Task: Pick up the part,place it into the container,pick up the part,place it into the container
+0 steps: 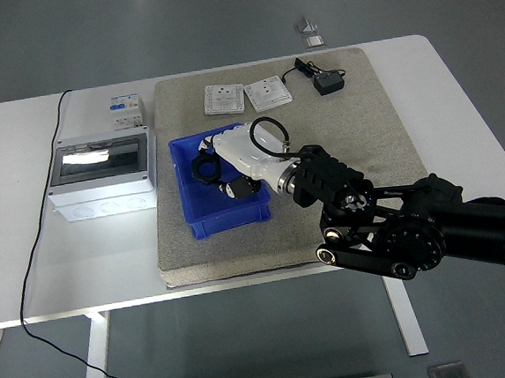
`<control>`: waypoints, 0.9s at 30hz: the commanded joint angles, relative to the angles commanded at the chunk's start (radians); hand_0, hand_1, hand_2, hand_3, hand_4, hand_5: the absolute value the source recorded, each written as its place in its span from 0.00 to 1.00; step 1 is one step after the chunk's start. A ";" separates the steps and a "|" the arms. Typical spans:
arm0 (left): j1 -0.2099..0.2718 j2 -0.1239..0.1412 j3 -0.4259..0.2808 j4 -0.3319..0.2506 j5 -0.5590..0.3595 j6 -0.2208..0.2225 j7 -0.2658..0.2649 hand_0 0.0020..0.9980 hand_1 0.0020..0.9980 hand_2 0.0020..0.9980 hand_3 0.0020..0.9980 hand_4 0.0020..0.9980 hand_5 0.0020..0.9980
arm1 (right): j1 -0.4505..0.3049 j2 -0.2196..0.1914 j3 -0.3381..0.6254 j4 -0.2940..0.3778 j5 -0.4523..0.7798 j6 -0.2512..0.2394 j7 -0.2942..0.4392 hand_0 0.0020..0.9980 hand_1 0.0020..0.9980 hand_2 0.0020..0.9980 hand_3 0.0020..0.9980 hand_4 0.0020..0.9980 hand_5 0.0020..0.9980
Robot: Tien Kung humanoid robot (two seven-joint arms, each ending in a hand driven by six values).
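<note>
My right hand [220, 176] reaches in from the right and hangs over the blue container [187, 214] on the grey mat. Its fingers are shut on a black ring-shaped part [204, 168], held above the bin's left half. The white palm and black fingertips [237, 189] are over the bin's middle. My black forearm [389, 230] crosses the mat's lower right and covers the spot where a second black nut-like part lay earlier, so that part is hidden. The left arm just shows at the bottom left edge.
A grey electrical box with a clear lid [101, 171] stands left of the bin, with a small breaker [124, 109] behind it. Two white switch plates [224, 98] [267, 92] and a black adapter [327, 82] lie at the mat's far edge.
</note>
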 joint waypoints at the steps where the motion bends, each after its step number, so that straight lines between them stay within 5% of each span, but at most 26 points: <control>1: 0.000 0.000 0.002 0.000 -0.003 0.000 -0.001 0.70 0.68 0.69 0.71 0.78 0.80 | -0.001 0.001 0.000 -0.004 0.005 0.005 -0.001 0.42 0.51 0.67 0.66 0.56 0.22; 5: 0.001 0.000 0.013 0.002 -0.024 0.001 0.001 0.70 0.68 0.69 0.71 0.78 0.80 | -0.007 0.001 0.008 -0.011 0.021 0.026 -0.007 0.42 0.51 0.67 0.66 0.56 0.22; 6: 0.001 0.001 0.016 0.002 -0.030 0.000 0.003 0.70 0.69 0.70 0.72 0.78 0.80 | -0.008 0.001 0.012 -0.011 0.022 0.034 -0.011 0.52 0.77 0.91 0.94 0.76 0.44; 11: 0.000 0.000 0.022 0.003 -0.053 -0.007 0.025 0.70 0.69 0.70 0.72 0.78 0.80 | -0.019 -0.008 0.029 -0.002 0.023 0.101 -0.047 0.52 0.77 0.91 0.94 0.76 0.44; 12: -0.002 -0.001 0.017 0.003 -0.048 -0.009 0.031 0.70 0.69 0.71 0.73 0.78 0.80 | -0.021 -0.010 0.034 0.000 0.023 0.109 -0.051 0.77 1.00 1.00 1.00 0.92 0.63; 15: -0.006 -0.003 0.011 0.003 -0.040 -0.013 0.042 0.70 0.69 0.71 0.73 0.78 0.80 | -0.028 -0.017 0.051 0.005 0.022 0.118 -0.052 0.77 1.00 1.00 1.00 0.92 0.63; 17: -0.007 -0.004 0.016 0.003 -0.045 -0.013 0.042 0.70 0.69 0.71 0.73 0.78 0.80 | -0.035 -0.022 0.066 0.010 0.020 0.111 -0.047 0.77 1.00 1.00 1.00 0.92 0.63; 18: -0.007 -0.004 0.020 0.004 -0.050 -0.013 0.041 0.70 0.69 0.72 0.73 0.78 0.81 | -0.040 -0.026 0.076 0.012 0.019 0.104 -0.043 1.00 1.00 1.00 1.00 0.89 0.60; 22: -0.008 -0.004 0.035 0.005 -0.068 -0.011 0.034 0.70 0.69 0.72 0.73 0.78 0.81 | -0.072 -0.046 0.136 0.031 0.020 0.064 -0.022 1.00 1.00 1.00 1.00 0.89 0.60; 27: -0.008 -0.010 0.058 0.008 -0.090 -0.011 0.022 0.70 0.69 0.72 0.73 0.78 0.80 | -0.184 -0.132 0.264 0.105 0.102 -0.046 0.070 1.00 1.00 1.00 1.00 0.90 0.63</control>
